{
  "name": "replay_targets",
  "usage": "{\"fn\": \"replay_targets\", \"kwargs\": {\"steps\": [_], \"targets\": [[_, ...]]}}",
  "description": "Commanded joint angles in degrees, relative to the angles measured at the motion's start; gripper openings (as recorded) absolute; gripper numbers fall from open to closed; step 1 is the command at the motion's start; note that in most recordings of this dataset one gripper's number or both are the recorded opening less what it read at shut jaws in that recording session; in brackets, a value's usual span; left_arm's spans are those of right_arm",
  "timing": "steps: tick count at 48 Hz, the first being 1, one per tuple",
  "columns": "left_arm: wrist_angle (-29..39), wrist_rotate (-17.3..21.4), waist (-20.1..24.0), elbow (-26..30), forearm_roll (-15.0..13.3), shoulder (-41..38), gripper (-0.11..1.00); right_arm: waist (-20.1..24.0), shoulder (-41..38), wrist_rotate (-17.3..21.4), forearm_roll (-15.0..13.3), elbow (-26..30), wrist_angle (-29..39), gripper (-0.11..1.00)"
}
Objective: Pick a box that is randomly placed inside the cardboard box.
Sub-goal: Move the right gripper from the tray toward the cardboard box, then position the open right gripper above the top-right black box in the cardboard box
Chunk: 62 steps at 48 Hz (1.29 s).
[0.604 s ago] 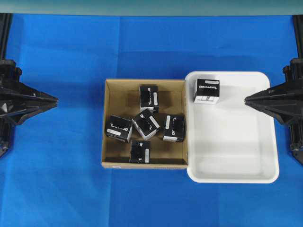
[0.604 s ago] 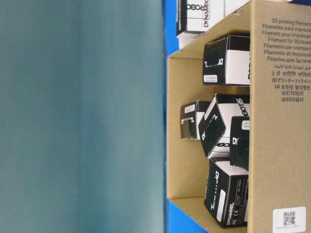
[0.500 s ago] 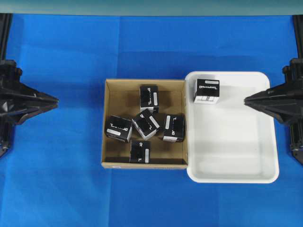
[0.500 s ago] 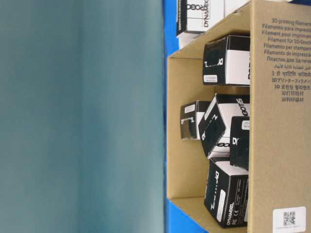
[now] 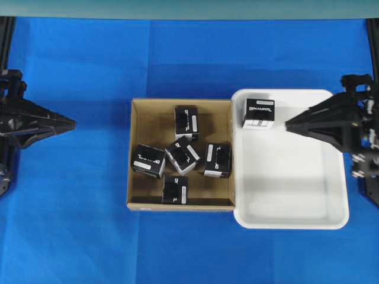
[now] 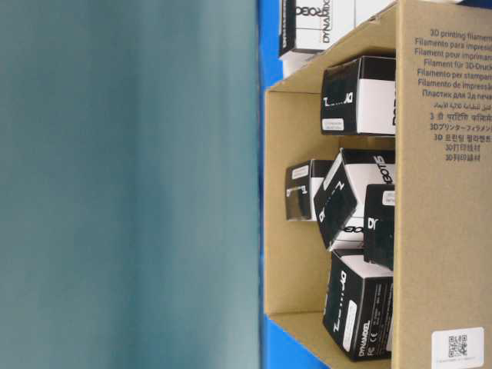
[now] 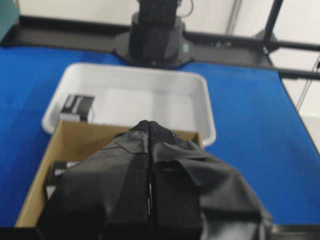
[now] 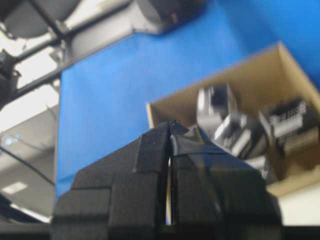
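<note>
A shallow brown cardboard box (image 5: 137, 118) sits mid-table with several small black boxes in it, among them one (image 5: 182, 155) lying tilted at the centre. The same black boxes (image 6: 357, 94) show from table level inside the cardboard box (image 6: 442, 231). My left gripper (image 5: 72, 123) is shut and empty, well left of the cardboard box. My right gripper (image 5: 287, 125) is shut and empty, hovering over the white tray, right of a black box (image 5: 258, 113) lying there. In the wrist views the left gripper (image 7: 149, 123) and right gripper (image 8: 171, 123) show their tips pressed together.
A white plastic tray (image 5: 296, 207) abuts the cardboard box's right wall. Blue cloth (image 5: 71, 225) covers the table. A teal panel (image 6: 123, 184) fills the left of the table-level view. The arm bases stand at the far left and right edges.
The right gripper has advanced leftward over the tray toward the cardboard box. The left gripper has shifted slightly. The boxes have not moved.
</note>
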<state>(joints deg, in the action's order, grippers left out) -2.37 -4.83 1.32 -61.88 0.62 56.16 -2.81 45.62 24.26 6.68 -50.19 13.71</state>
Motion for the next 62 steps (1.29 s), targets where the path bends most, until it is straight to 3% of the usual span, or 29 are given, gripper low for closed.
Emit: {"fn": "replay_targets", "kwargs": {"steps": [1, 5, 13, 40, 50, 62], "targets": [[1.58, 0.18, -0.35, 1.85, 0.09, 0.53, -0.06, -1.05, -2.99, 3.96, 0.09, 3.87, 4.22, 0.01], [3.16, 0.53, -0.35, 2.29, 0.09, 1.58, -0.06, -2.37, -6.94, 9.84, 0.00, 7.29, 9.14, 0.01], [5.10, 0.53, -0.18, 3.08, 0.18, 2.90, -0.06, -2.90, -16.35, 17.58, -0.97, 15.03, 16.44, 0.01], [6.42, 0.70, -1.41, 2.64, 0.26, 1.76, -0.07, -4.13, -47.64, 31.82, -2.20, 43.33, 39.46, 0.01], [6.42, 0.70, -2.20, 2.99, 0.26, 1.67, -0.07, -4.04, -56.25, 36.74, -3.43, 49.83, 42.28, 0.01], [6.94, 0.79, -3.52, 2.72, 0.26, 1.32, -0.07, -6.68, -60.47, 37.18, -7.12, 52.91, 49.83, 0.01]]}}
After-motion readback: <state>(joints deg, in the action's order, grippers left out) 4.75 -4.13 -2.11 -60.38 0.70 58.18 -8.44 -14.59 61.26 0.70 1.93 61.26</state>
